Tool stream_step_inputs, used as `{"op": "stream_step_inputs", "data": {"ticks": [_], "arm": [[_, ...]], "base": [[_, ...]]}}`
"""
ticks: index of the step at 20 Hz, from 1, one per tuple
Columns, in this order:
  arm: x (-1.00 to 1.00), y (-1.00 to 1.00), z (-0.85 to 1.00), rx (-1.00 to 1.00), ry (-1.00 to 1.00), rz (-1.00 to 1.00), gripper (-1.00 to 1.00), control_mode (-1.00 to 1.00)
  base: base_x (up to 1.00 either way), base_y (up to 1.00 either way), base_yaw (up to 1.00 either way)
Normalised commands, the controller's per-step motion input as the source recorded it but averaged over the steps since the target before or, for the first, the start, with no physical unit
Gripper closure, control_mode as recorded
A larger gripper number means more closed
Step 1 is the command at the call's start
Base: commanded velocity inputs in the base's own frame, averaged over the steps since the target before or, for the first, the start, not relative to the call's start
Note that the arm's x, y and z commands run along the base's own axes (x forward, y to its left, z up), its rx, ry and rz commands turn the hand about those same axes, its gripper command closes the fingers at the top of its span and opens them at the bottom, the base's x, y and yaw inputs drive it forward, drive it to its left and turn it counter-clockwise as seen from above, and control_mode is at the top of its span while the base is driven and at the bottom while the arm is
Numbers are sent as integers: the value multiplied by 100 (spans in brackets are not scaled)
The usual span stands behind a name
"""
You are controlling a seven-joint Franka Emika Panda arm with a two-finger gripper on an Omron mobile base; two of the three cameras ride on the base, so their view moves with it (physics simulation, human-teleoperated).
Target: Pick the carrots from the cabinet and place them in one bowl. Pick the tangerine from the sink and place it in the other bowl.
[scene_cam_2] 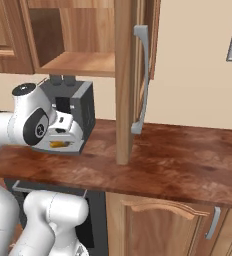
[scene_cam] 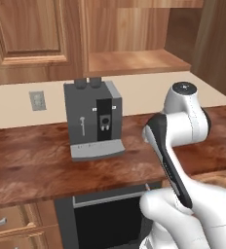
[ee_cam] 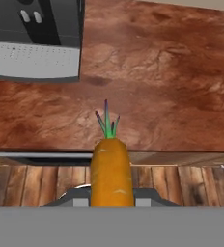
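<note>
1. Carrot, orange and tapered with a green leafy top (ee_cam: 111, 170): clamped between the jaws of the gripper (scene_cam_2: 59, 143), leaf end pointing away from the hand, held above the reddish-brown wood-grain desk (ee_cam: 172, 82); in the right base view it shows as an orange sliver under the white hand
2. Grip: the jaws are shut on the carrot's body near its thick end, which judging by the task suits carrying it toward a bowl
3. Warm brown wooden wall cabinet (scene_cam: 129, 61): its open shelf compartment looks bare from here, and its panelled door (scene_cam_2: 125, 80) with a grey handle stands swung out over the desk
4. Dark grey coffee machine with a light grey drip tray (scene_cam: 93, 119): stands on the desk just beside the hand, the nearest thing to avoid
5. Open door edge: a likely obstacle to any sweep toward the right
</note>
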Motion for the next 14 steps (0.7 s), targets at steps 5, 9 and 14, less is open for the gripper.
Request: {"op": "stream_step_inputs", "data": {"ticks": [5, 9, 14], "arm": [[0, 0, 0, 0, 0, 0, 100, 100], [0, 0, 0, 0, 0, 0, 100, 100], [0, 0, 0, 0, 0, 0, 100, 100]], "base": [[-57, 0, 0], [-53, 0, 0], [-32, 1, 14]]}}
